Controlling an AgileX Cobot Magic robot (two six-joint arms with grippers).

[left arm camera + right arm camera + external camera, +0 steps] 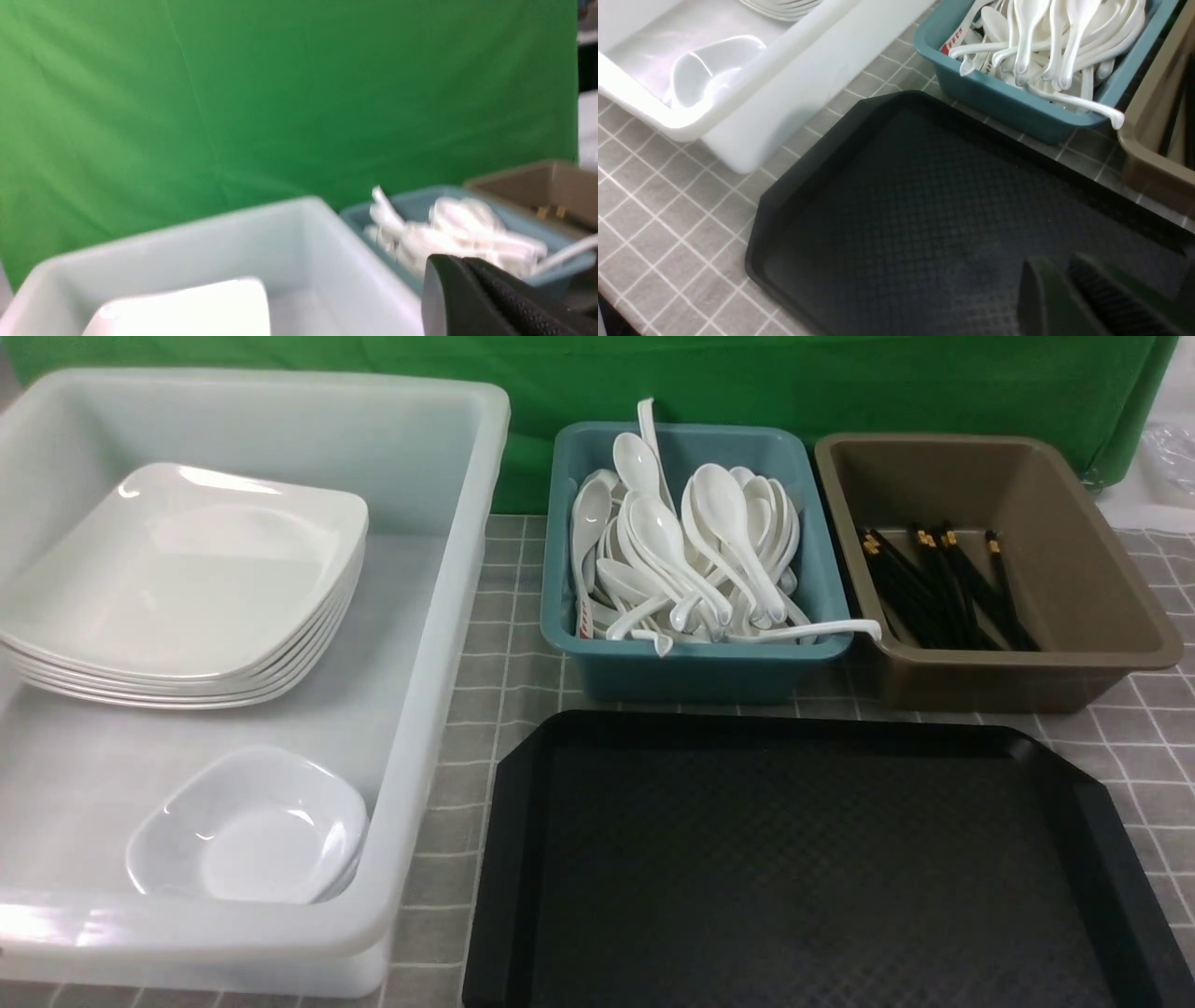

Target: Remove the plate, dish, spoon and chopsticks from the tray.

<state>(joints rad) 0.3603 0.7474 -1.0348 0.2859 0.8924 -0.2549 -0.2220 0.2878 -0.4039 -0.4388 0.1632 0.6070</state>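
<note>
The black tray (523,821) lies bare at the front; it also shows in the right wrist view (784,196). A stack of white square plates (187,579) and a small white dish (252,831) sit in the white tub (439,644). White spoons (691,551) fill the teal tub (691,672). Black chopsticks (943,588) lie in the brown tub (1102,579). Neither arm shows in the front view. My left gripper (460,261) is shut and empty, near the white tub. My right gripper (1057,263) is shut and empty above the tray.
The three tubs stand on a grey checked cloth (504,607), with the white tub left of the tray and the teal and brown tubs behind it. A green backdrop (747,373) hangs behind them. One spoon handle (822,630) sticks out over the teal tub's rim.
</note>
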